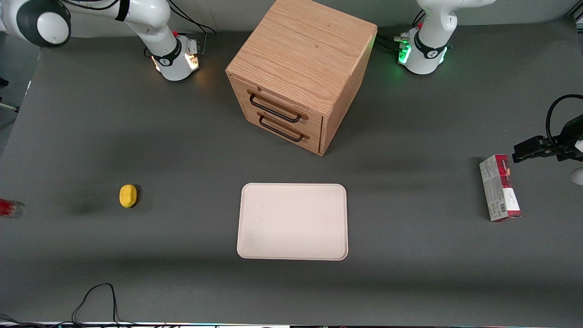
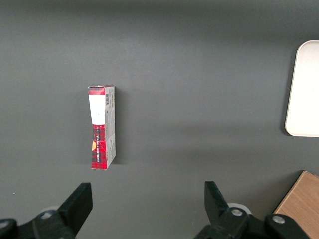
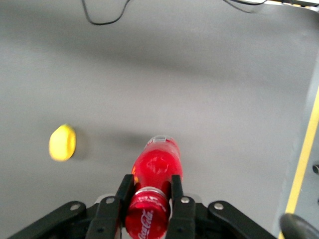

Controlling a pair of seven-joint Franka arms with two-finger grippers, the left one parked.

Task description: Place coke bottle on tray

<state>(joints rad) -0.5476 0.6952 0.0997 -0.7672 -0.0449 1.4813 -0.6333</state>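
We have the coke bottle [image 3: 154, 189] between the fingers [image 3: 112, 215] of our right gripper [image 3: 147, 196], and the wrist camera shows it plainly: the two black fingers sit hard against the bottle's sides near the cap end, closed on it, with the clear base pointing away from the palm. Its long axis runs straight out from the claw, so bottle and gripper line up as one piece. From the front we catch only a sliver of the coke bottle [image 1: 10, 208] at the very edge of the worktop, at the working arm's end, and the gripper itself is out of that view. The bottle is lifted clear of the surface.

Now the relation that matters: the tray [image 1: 292, 221] lies in the middle of the worktop, in front of the wooden drawer box [image 1: 300, 73], well apart from our bottle. Between the two sits the yellow object [image 1: 128, 196], just beside the bottle in the wrist view. So we judge the carry has to run inward along the worktop toward the parked arm's end, passing over or around that yellow piece. The tray is bare.
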